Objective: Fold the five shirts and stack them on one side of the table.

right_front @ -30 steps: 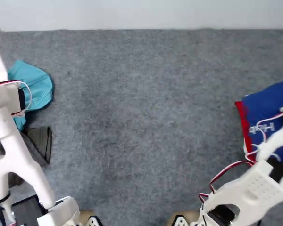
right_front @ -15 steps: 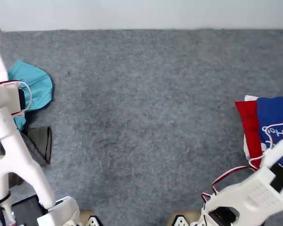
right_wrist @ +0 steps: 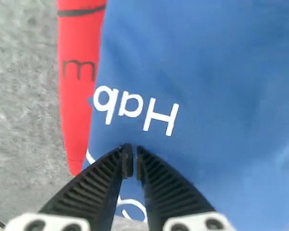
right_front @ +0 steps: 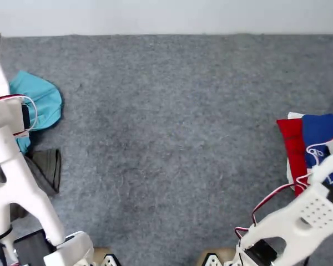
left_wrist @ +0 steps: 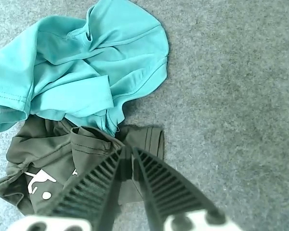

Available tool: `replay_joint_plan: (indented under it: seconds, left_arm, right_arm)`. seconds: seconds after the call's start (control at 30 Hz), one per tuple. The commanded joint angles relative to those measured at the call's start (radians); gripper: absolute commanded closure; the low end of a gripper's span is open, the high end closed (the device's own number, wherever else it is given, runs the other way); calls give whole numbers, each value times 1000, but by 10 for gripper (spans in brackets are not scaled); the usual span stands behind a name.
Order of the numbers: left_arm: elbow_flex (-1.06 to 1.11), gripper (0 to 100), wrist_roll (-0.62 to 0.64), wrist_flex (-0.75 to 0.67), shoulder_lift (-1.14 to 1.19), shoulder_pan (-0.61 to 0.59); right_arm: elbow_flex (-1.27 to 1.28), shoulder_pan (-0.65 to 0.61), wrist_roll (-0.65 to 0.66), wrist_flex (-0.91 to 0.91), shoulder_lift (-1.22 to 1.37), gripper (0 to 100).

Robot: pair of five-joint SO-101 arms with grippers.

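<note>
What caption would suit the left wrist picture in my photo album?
The closed left pincer points at a crumpled dark shirt that touches a crumpled teal shirt on the grey table.

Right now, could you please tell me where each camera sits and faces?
High view: fixed overhead, facing down on the grey mat; both white arms show.
Left wrist view: on the left arm, facing down past the left tool at the teal shirt and dark olive shirt.
Right wrist view: on the right arm, facing down past the right tool at the blue shirt over the red shirt.
Shared: the high view shows these four shirts too.
</note>
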Motion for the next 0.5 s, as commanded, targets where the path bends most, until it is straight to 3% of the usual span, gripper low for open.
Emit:
replay_joint_plan:
  seconds: [0.0, 0.17, 0.47]
  left_arm:
    - [-7, 986, -8, 18, -38, -6]
    - [-7, 986, -8, 18, -38, -6]
    - [-5, 985, -8, 20, -38, -6]
  right_arm:
    - [-11, -12, -57, 58, 44, 990]
    - [-15, -16, -57, 58, 30, 990]
    - [-9, -33, -60, 59, -346, 990]
